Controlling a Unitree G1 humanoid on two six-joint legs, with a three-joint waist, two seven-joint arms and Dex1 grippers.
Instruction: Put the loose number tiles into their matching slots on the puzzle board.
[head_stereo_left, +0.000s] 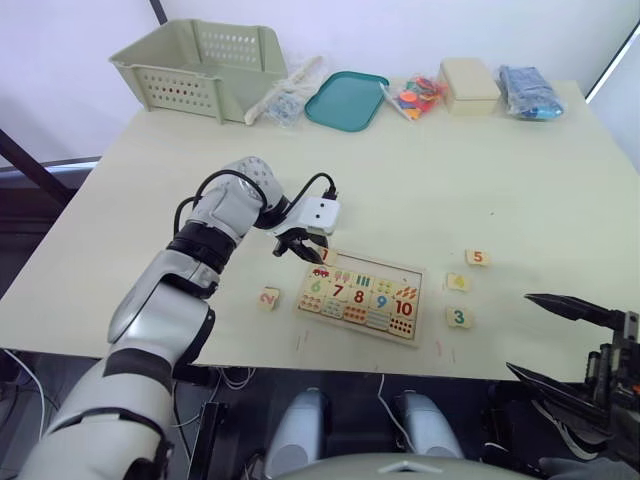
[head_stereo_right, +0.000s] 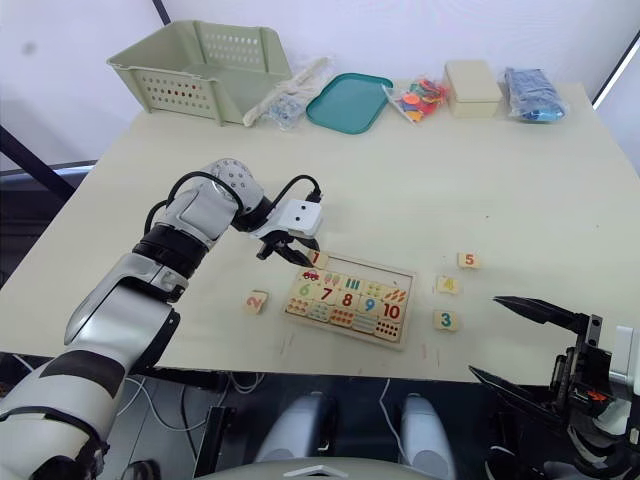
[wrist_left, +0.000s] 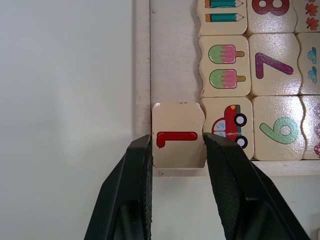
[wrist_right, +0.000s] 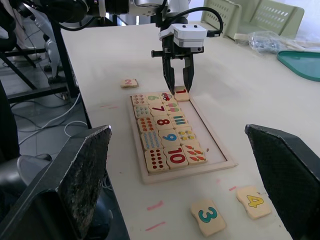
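The pale-wood puzzle board (wrist_right: 212, 142) lies near the table's front edge, and its row of slots (wrist_left: 172, 50) is bare beyond one corner. My left gripper (head_stereo_left: 300, 250) stands over that corner with its fingers (wrist_left: 137, 185) shut on the number 1 tile (wrist_left: 178, 135), which is not yet fully in the corner slot beside the red car picture. Tile 2 (head_stereo_left: 268, 297) lies left of the board. Tiles 5 (head_stereo_left: 478, 257), 4 (head_stereo_left: 458, 282) and 3 (head_stereo_left: 459, 318) lie to its right. My right gripper (head_stereo_left: 560, 335) hangs wide open at the front right, off the table edge, holding nothing.
Along the back edge stand a green slotted basket (head_stereo_left: 200, 60), a clear bag of sticks (head_stereo_left: 285, 95), a teal tray (head_stereo_left: 346, 100), a bag of colourful pieces (head_stereo_left: 418, 95), a cream box (head_stereo_left: 470, 82) and a blue bag (head_stereo_left: 530, 92).
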